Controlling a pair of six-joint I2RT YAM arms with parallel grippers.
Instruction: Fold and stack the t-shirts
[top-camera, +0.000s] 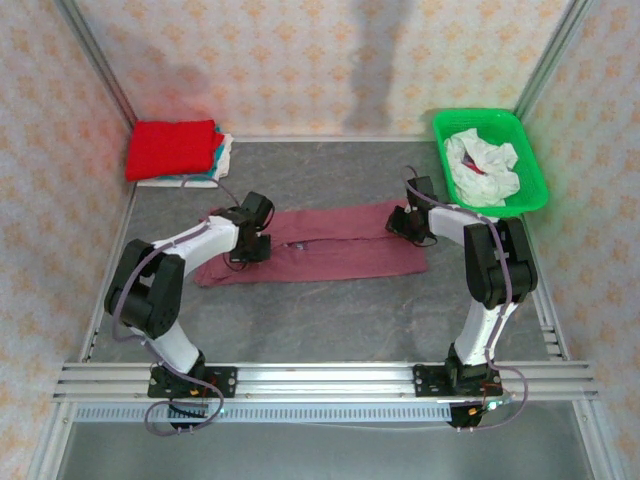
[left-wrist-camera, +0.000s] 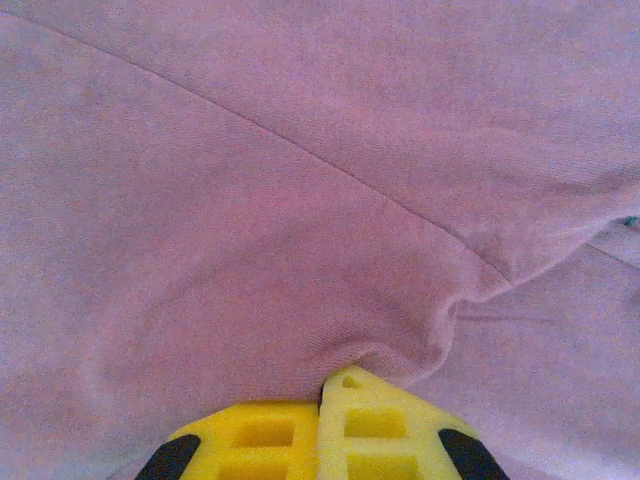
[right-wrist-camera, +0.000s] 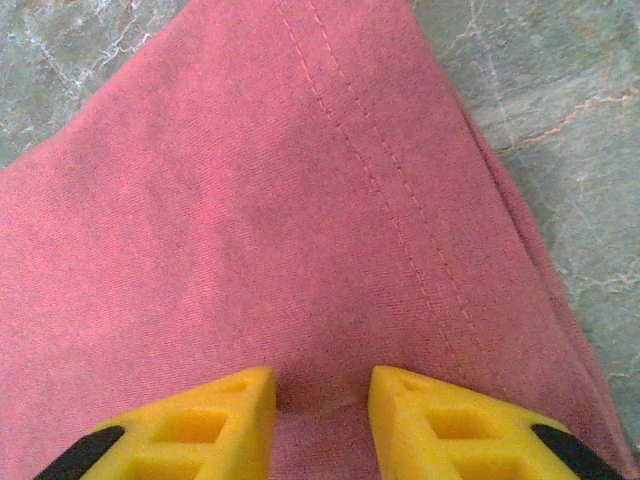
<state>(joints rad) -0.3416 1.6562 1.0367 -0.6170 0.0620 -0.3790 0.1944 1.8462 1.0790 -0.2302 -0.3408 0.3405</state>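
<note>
Behind and to the left of the maroon t-shirt (top-camera: 320, 250), a bright red t-shirt (top-camera: 172, 148) lies folded into a flat square pad, with the edges of the teal and white t-shirts (top-camera: 220, 158) showing under its right side. The left arm reaches in low from the near left, elbow bent. Its left gripper (top-camera: 248, 245) is down on the shirt's left part, and its blocky yellow fingers (left-wrist-camera: 260, 440) are pressed together with a pucker of soft, fine-knit cloth pinched at the tips. The maroon t-shirt rests on the grey marbled table (top-camera: 330, 330), folded into a long, narrow band. Its long axis runs left to right, and the right end sits slightly farther back than the left. The right arm stands tall at the shirt's right end and bends forward. The right gripper (top-camera: 408, 222) points down at the stitched hem, fingers (right-wrist-camera: 200, 420) parted, with cloth wrinkling in the gap. Behind and right of the shirt, a green basket (top-camera: 536, 168) of rigid plastic holds a crumpled white garment (top-camera: 482, 165).
</note>
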